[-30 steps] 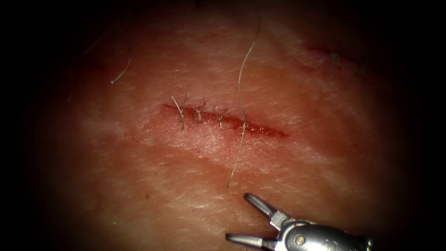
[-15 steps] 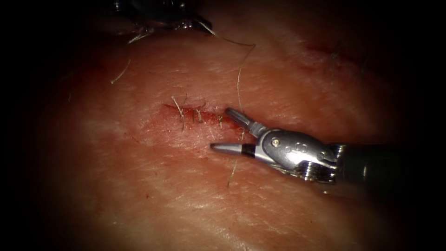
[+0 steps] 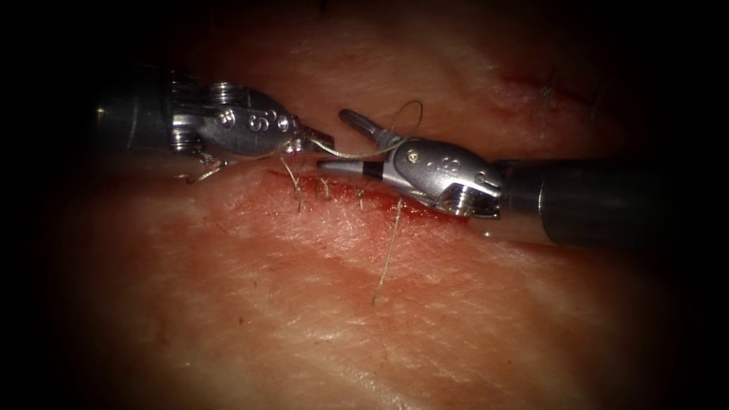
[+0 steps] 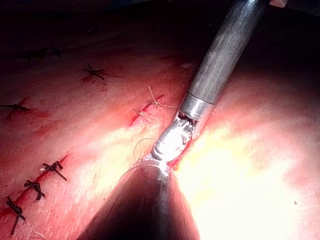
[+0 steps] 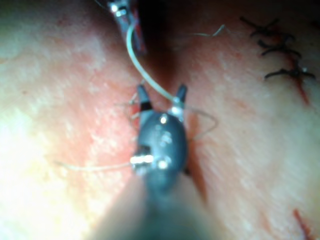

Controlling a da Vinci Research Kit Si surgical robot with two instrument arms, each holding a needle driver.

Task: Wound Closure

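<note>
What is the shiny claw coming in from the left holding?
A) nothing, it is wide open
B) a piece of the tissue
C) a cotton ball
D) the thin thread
D: the left claw is shut on the thread, which runs from its tip across to the open right claw just above the cut.

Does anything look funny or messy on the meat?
Nothing is damaged. The cut is stitched on its left part but gapes at its right end, and a loose thread tail trails across the tissue below.
</note>
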